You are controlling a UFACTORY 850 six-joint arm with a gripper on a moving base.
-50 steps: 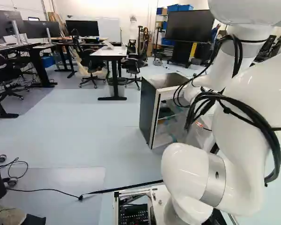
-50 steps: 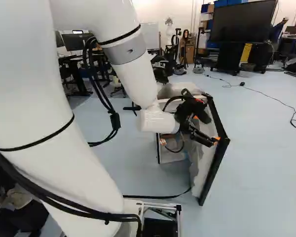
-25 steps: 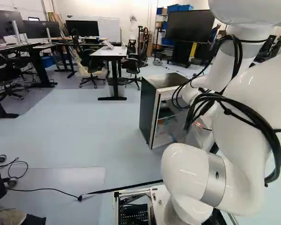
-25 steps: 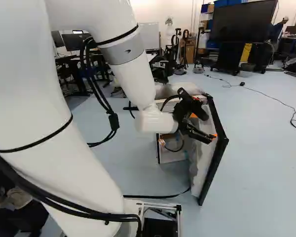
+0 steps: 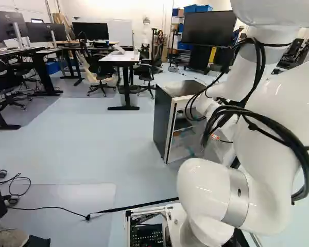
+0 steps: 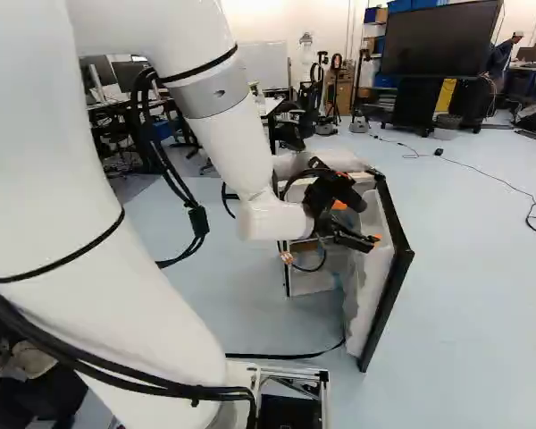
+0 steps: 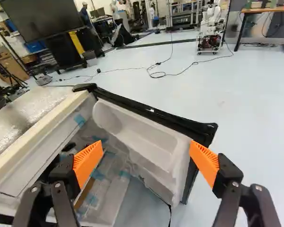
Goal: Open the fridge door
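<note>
Wrist view | fridge door (image 7: 137, 135) swung open, white inside (glossy black edge) | fingers (image 6: 354, 239) wide

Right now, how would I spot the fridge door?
Find the low fridge ahead of the arm. Its door is swung wide open in the right base view. Unlike the boxy fridge, it is a thin panel, black-edged, with a white shelf inside.
</note>
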